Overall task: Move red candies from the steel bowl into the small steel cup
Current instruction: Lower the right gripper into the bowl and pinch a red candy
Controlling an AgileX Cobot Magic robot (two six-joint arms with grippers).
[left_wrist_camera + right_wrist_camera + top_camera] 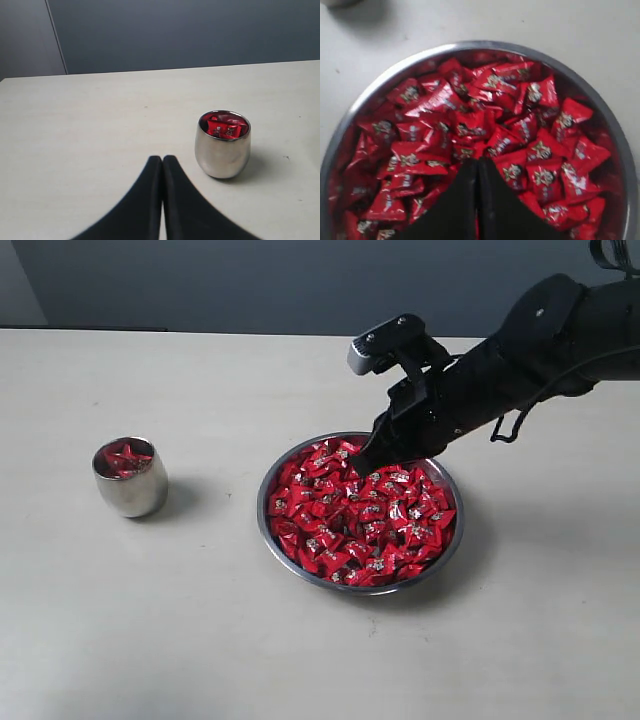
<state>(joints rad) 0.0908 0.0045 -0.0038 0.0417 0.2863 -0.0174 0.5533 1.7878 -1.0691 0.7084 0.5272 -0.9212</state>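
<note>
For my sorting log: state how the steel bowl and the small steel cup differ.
The steel bowl is wide and shallow; the small steel cup is narrow and barrel-shaped. The bowl is heaped with red candies; the cup holds only a few. The right pincer, shut, is above the bowl's pile; no pincer touches the cup. Both are shiny steel, upright on the table.

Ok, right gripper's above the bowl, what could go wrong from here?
The right gripper looks shut well above the red candies, none visibly gripped, so it may lift empty. The small steel cup is narrow and already holds candies near its rim; a drop could bounce out.
</note>
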